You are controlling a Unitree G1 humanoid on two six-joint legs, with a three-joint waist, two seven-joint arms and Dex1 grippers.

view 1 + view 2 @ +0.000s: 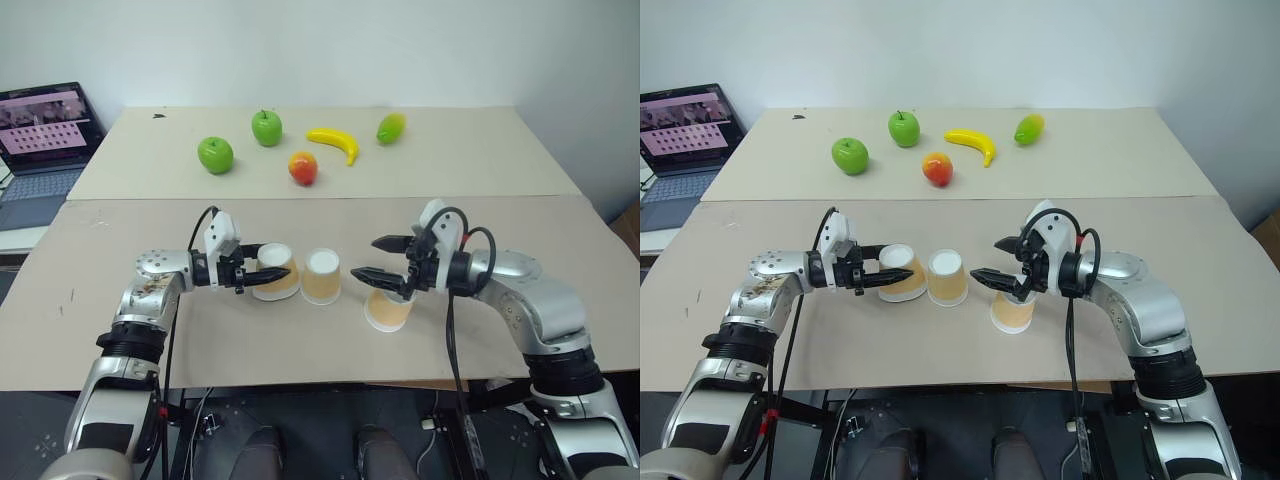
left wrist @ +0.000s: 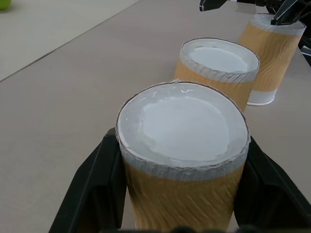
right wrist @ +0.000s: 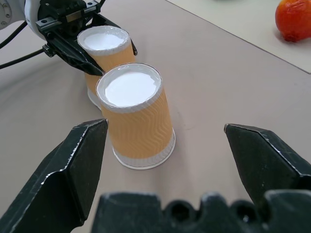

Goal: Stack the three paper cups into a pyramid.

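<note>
Left gripper (image 1: 250, 273): clenched on the left cup (image 1: 277, 270), beside the middle cup (image 1: 322, 276).
Right gripper (image 1: 383, 259): released – jaws wide over the right cup (image 1: 388, 308).
Cups: 3 inverted in a row near the table's (image 1: 560, 330) front edge.
Risk: gripped cup tips or knocks its neighbour – pyramid not yet begun.

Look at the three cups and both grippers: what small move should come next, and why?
Probably the left gripper, shut on the left cup, should set it down close beside the middle cup. That would form the base while the open right gripper hovers over the third cup.
</note>
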